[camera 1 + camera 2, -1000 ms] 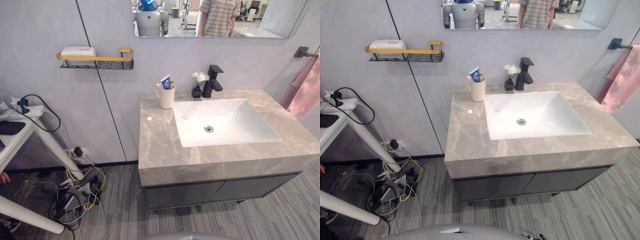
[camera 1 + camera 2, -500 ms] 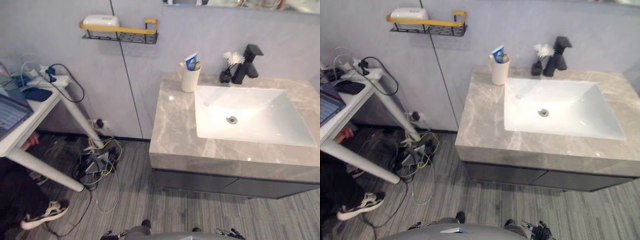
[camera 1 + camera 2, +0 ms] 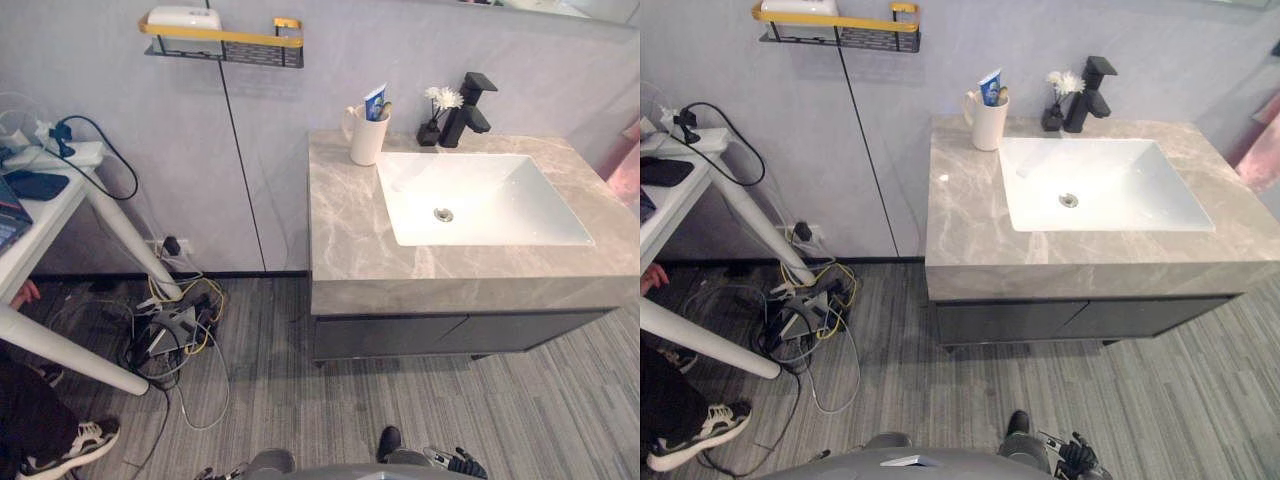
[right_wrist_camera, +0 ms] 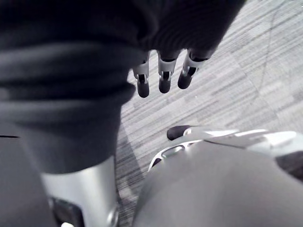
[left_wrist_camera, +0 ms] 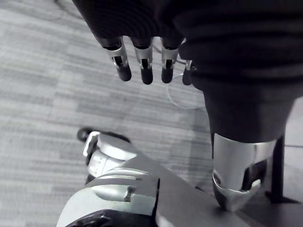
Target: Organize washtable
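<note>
Counter (image 3: pixel 350 230) of grey veined stone stands against the far wall, with a dark cabinet (image 3: pixel 440 333) under it and a white rectangular basin (image 3: pixel 480 195) sunk into its right part. A black tap (image 3: pixel 466 108) rises at the far edge of the basin, and a small dark vase (image 3: pixel 430 133) with a white flower sits just left of it. A white cup (image 3: pixel 366 140) stands at the far left of the counter, near the basin's far left corner. A toothpaste tube (image 3: pixel 374 102) pokes upright out of the cup, next to something else too small to make out. The near and left parts of the counter top are bare.

On the wall to the left hangs a black wire shelf (image 3: pixel 225 40) with a yellow rail, and a white box (image 3: pixel 182 17) lies at its left end. A pink towel (image 3: pixel 1265 150) shows at the far right edge.

Further left stands a white table (image 3: pixel 40 215) with slanted legs, and a tangle of cables (image 3: pixel 175 325) lies on the striped grey floor (image 3: pixel 280 400) beneath it. A person's shoe (image 3: pixel 80 445) shows at the near left corner.

The left hand (image 5: pixel 142 66) hangs over the floor well short of the counter, fingers straight and loosely side by side (nothing in them). The right hand (image 4: pixel 164 75) hangs the same way, fingers relaxed and empty.
</note>
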